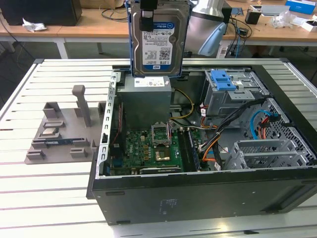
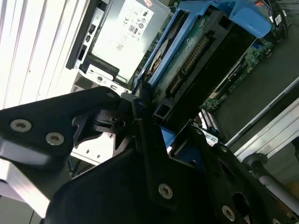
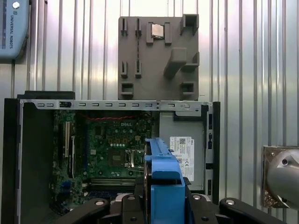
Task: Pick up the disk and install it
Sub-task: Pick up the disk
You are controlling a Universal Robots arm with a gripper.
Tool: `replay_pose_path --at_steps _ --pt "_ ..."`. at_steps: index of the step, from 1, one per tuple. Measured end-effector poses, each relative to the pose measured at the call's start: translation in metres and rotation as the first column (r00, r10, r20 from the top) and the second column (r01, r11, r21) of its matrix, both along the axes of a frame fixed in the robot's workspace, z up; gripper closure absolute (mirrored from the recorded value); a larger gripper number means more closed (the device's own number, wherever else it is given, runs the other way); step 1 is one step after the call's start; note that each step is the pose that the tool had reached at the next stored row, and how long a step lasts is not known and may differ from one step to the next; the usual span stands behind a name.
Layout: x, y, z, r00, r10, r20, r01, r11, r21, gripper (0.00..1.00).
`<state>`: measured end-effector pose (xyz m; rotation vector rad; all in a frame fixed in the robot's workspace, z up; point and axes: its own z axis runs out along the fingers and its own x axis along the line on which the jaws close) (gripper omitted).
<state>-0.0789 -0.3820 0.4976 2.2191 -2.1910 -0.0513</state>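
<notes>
Above power supply (image 1: 146,96), disk (image 1: 158,42) in gripper (image 1: 147,17)

White slatted table (image 1: 54,198), two things on it
Open black PC case (image 1: 198,198) takes the centre and right of the frame; a grey parts holder (image 1: 64,134) lies just beside it, mid-left.

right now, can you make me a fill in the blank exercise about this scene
1. The end effector holds the ___ above the open computer case.
2. The held item's side rails are ___.
3. The grey fixture tray lies on the exterior view's ___ of the case.
Missing words: disk; blue; left.
</notes>
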Motion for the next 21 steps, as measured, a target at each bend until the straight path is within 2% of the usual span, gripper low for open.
replay_pose_path --at_steps 2,6,7,9,14,15,17,21 --pt "0.002 -0.0027 0.0 1.0 0.0 -0.0002 0.0 1.0 -0.0001 0.63" --pt "0.007 -0.0108 -0.0002 1.0 0.0 -0.0006 0.0 1.0 -0.0001 0.63" --pt "0.009 -0.0143 -0.0003 1.0 0.0 -0.0008 0.0 1.0 0.0 0.63" --pt "0.011 -0.0175 -0.0003 1.0 0.0 -0.001 0.0 1.0 0.0 0.63" --pt "0.017 -0.0316 -0.0007 1.0 0.0 -0.0017 0.0 1.0 0.0003 0.63" --pt "0.019 -0.0361 -0.0008 1.0 0.0 -0.0018 0.0 1.0 0.0006 0.63" --pt "0.023 -0.0492 -0.0011 1.0 0.0 -0.0024 0.0 1.0 0.0007 0.63" --pt "0.027 -0.0629 -0.0014 1.0 0.0 -0.0032 0.0 1.0 0.0007 0.63"
